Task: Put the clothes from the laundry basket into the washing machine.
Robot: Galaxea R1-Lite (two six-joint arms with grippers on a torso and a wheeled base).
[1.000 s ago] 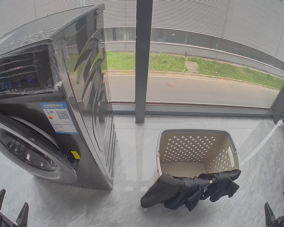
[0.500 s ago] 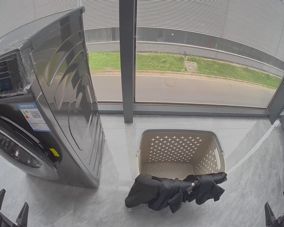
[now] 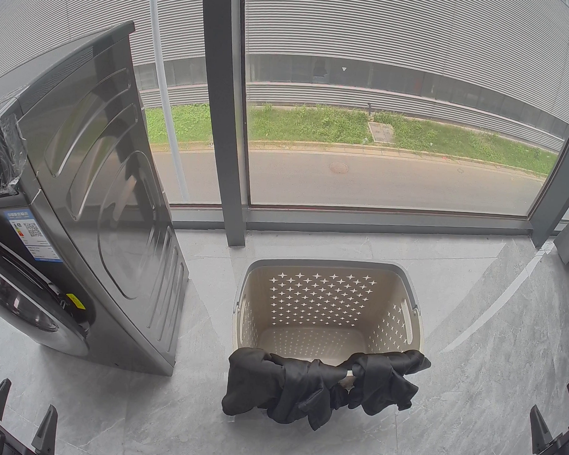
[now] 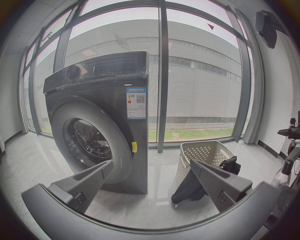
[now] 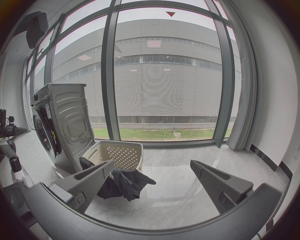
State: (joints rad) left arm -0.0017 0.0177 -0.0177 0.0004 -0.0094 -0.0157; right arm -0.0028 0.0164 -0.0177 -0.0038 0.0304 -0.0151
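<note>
The crumpled black cloth garment [image 3: 318,386] hangs over the near rim of the beige perforated plastic laundry basket [image 3: 323,265], part of it slumping outside down to the grey marbled floor [image 3: 479,346]. The basket's inside looks bare apart from it, so this seems to be the one piece to move, and nothing has been lifted yet. To the basket's left stands the dark grey front-loading washing machine [image 3: 105,186], a strip of floor between them. Its round glass door [image 4: 89,142] stands ajar, so by my reading it must be opened wider before loading. The whole task remains to be done.

The left gripper [image 4: 150,163] hangs low, nearer the robot than the basket and off to its left, its fingers spread wide with nothing between them. The right gripper [image 5: 151,163], equally wide open and empty, is low to the basket's right.

Against the earlier frames the whole head view has shifted: the basket now sits near the middle and the machine toward the left edge. That is me moving sideways to the right. The garment drapes on the rim just as before.
</note>
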